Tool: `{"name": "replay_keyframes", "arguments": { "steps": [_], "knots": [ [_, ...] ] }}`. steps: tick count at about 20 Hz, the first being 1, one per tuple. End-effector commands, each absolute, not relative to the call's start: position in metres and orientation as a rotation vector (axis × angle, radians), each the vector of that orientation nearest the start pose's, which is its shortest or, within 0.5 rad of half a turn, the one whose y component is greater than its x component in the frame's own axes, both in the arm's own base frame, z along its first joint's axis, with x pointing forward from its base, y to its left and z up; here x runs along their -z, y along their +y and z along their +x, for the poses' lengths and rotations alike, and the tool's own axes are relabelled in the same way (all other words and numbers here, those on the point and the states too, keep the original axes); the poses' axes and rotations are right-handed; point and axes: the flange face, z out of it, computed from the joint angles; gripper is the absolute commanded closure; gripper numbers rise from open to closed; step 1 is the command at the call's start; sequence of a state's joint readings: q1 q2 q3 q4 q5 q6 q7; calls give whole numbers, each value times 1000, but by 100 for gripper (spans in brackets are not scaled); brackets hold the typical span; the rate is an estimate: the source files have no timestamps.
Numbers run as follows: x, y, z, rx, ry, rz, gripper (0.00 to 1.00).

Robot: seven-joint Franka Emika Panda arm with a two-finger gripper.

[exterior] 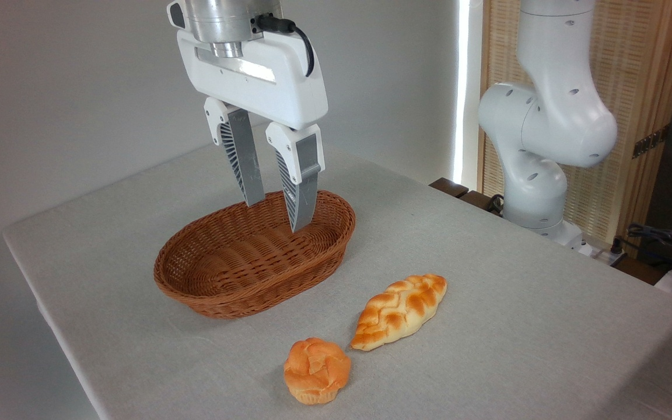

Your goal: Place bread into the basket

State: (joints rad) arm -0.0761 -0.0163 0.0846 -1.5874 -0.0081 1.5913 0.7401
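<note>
The bread (400, 310), a braided golden loaf with pale sides, lies on the grey tablecloth to the right of the basket. The basket (219, 294), oval reddish-brown wicker, sits near the table's middle and holds nothing. My gripper (277, 216) hangs in front of the basket's far end, pointing down, its two fingers apart and open with nothing between them. It is well away from the bread, up and to the left of it.
A small round orange bun (316, 371) sits near the table's front, just left of the loaf's near tip. The arm's white base (537, 192) stands at the table's right far side. Cables (662, 239) lie at the far right. The table's left edge (50, 326) is close to the basket.
</note>
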Motion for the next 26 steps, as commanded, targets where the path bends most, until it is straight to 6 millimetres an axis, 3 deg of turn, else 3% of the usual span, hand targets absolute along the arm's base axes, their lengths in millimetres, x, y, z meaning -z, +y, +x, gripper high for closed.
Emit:
{"name": "replay_keyframes", "arguments": {
  "steps": [1,9,18,23,26],
  "knots": [
    [-626,-5,550,27,1155,-2928,0],
    [-630,3,544,32,1133,-2937,0],
    [-621,5,539,11,1149,-2938,0],
    [-607,9,511,184,1139,-2900,0],
    [-586,9,494,147,1153,-2908,0]
  ]
}}
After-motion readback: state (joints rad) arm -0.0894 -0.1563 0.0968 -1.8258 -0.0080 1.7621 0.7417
